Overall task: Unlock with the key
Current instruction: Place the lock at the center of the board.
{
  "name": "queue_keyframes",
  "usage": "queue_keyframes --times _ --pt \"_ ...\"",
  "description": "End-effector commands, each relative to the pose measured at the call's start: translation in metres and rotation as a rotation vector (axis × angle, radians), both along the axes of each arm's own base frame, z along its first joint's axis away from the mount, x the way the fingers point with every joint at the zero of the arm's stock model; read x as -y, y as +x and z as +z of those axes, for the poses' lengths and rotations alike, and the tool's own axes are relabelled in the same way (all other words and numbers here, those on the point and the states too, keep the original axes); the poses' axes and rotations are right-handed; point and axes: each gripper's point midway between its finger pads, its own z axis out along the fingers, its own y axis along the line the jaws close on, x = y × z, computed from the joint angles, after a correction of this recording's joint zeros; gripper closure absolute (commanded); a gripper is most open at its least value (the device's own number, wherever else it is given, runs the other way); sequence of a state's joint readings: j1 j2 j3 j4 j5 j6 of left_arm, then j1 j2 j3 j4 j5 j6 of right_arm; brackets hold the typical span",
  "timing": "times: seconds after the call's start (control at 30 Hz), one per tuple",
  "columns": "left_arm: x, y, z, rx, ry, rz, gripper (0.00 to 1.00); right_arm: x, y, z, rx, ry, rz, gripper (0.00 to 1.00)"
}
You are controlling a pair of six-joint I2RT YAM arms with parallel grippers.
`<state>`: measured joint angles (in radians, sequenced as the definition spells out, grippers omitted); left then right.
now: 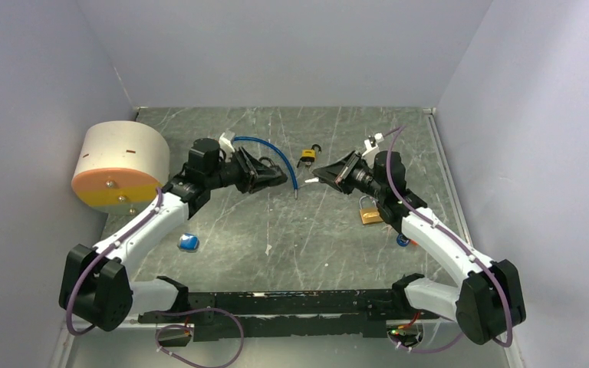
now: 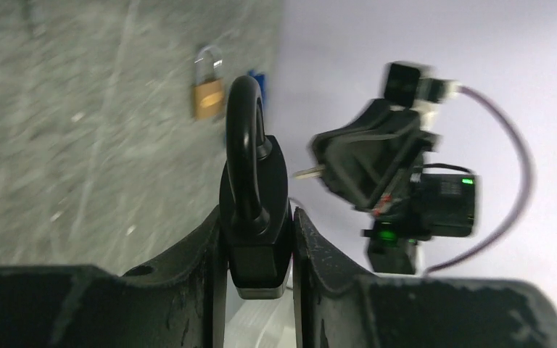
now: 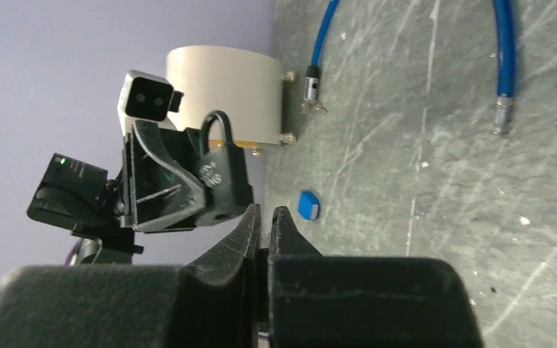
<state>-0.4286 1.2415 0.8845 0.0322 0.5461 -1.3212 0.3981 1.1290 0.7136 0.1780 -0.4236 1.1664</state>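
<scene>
Two robot arms meet above the middle of a grey marbled table (image 1: 314, 230), their tips facing each other. The left gripper (image 1: 276, 175) pinches a black padlock (image 2: 255, 206) by its body, one finger on each side. The shackle points sideways to the gripper and looks closed. The right gripper (image 1: 327, 177) has its fingers pressed together on a silver key (image 2: 307, 173), whose blade pokes out toward the padlock. The key and the padlock are near each other but apart. On the table lie a small yellow padlock (image 1: 307, 158), a brass padlock (image 1: 368, 214), a blue cable (image 1: 276, 150) and a blue block (image 1: 189, 242). A white and orange cylinder (image 1: 119, 165) sits by the left wall.
</scene>
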Motion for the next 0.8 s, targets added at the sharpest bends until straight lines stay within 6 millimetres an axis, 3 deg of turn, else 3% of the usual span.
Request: queue_keyframes --times 0.0,0.1,0.23,0.37,0.53,0.67,0.77 --pt "-0.008 -0.027 -0.045 -0.113 0.188 -0.122 0.98 0.011 0.000 -0.016 0.014 -0.105 -0.029 1.00" --pt "-0.018 -0.033 -0.088 -0.225 0.320 -0.131 0.98 0.015 -0.002 -0.029 -0.025 -0.129 -0.038 1.00" --pt "-0.014 -0.029 -0.130 -0.272 0.348 -0.158 0.98 0.014 -0.004 -0.043 -0.070 -0.142 -0.029 1.00" --pt "-0.002 -0.018 -0.151 -0.210 0.312 -0.188 0.97 0.013 -0.005 -0.049 -0.082 -0.141 -0.019 1.00" --pt "-0.003 0.000 -0.176 -0.200 0.353 -0.141 0.98 0.015 -0.004 -0.050 -0.085 -0.158 -0.022 1.00" --pt "-0.003 0.012 -0.202 -0.252 0.345 -0.064 0.84 0.015 -0.004 -0.054 -0.097 -0.164 -0.022 1.00" --pt "-0.015 0.012 -0.222 -0.309 0.386 0.021 0.61 0.017 -0.004 -0.056 -0.104 -0.170 -0.023 1.00"
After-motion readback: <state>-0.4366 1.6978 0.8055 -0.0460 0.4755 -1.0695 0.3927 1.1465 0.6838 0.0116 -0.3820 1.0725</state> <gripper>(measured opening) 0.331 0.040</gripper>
